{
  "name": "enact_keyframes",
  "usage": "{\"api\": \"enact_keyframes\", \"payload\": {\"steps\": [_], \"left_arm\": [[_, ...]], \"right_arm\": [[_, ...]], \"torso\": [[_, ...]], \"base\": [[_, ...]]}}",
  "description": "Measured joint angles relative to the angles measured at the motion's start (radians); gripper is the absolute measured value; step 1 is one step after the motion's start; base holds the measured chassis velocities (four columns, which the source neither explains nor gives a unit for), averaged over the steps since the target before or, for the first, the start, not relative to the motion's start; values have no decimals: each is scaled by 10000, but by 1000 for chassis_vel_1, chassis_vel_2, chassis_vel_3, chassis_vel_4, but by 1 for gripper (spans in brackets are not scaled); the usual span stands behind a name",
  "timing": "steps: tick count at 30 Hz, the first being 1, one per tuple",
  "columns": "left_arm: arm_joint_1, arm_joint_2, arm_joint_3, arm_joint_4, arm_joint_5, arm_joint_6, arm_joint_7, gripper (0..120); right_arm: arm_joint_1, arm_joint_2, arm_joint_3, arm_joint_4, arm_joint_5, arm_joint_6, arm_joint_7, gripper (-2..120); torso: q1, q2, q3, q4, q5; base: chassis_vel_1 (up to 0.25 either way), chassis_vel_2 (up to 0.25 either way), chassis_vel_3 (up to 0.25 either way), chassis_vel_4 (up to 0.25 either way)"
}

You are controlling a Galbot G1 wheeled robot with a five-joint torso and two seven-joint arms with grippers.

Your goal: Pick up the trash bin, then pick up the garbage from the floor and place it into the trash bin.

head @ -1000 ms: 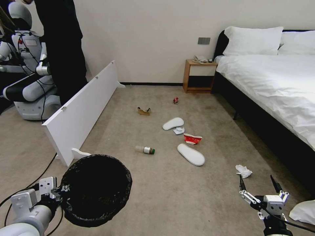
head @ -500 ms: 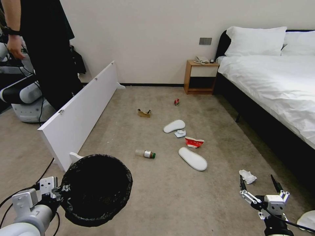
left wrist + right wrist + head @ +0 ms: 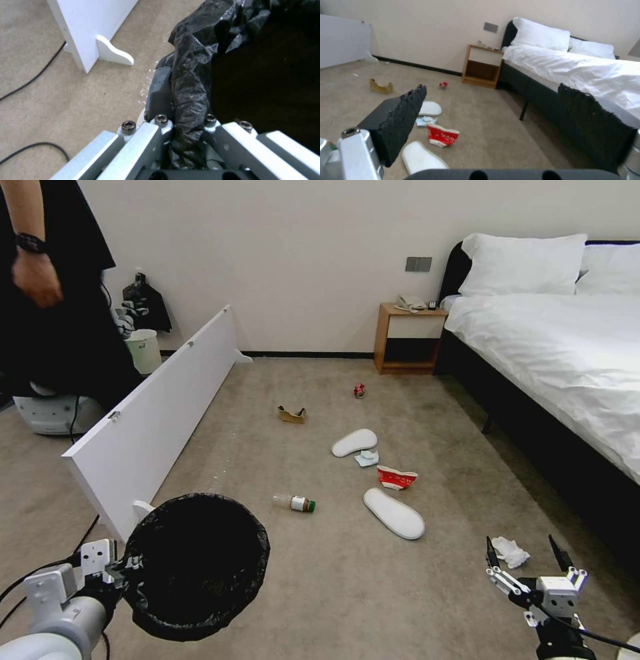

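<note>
Head view: left tool (image 3: 127, 567) clamps trash bin (image 3: 197, 567); right tool (image 3: 527, 560) wide near tissue (image 3: 512, 551).

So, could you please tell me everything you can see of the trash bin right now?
The trash bin is small and round, lined with a crinkled black plastic bag folded over its rim. Its opening faces up and the inside looks dark, with nothing clearly visible in it. The left end effector is shut on its near-left rim, bag pinched between the fingers, holding it beside the white board's foot.
</note>
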Motion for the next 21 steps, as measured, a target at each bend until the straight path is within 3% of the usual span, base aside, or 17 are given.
{"api": "enact_keyframes", "payload": {"steps": [21], "left_arm": [[-62,1,53,-2,14,0,-13,3]], "right_arm": [[-8,-31,21,63,137,-12,-35,100]], "torso": [[0,0,0,0,0]], "base": [[-94,92,92,-93]]}}
